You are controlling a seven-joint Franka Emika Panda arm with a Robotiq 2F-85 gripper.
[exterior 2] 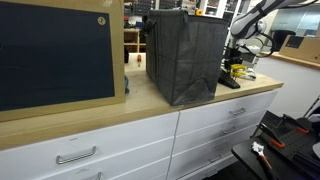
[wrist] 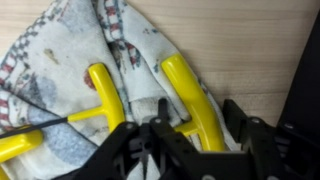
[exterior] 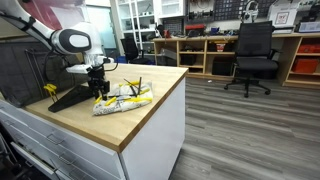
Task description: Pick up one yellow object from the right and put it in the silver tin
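Note:
Several yellow curved plastic pieces lie on a patterned white cloth on the wooden counter. In the wrist view one yellow piece runs between my fingers, and another lies to its left on the cloth. My gripper is low over the cloth, open, with its fingers on either side of the yellow piece and a gap still showing on the right side. It also shows in both exterior views. The silver tin is out of view.
A large dark grey fabric bag stands on the counter behind the arm. A black flat object lies beside the cloth. The counter edge is close to the cloth. An office chair stands on the floor beyond.

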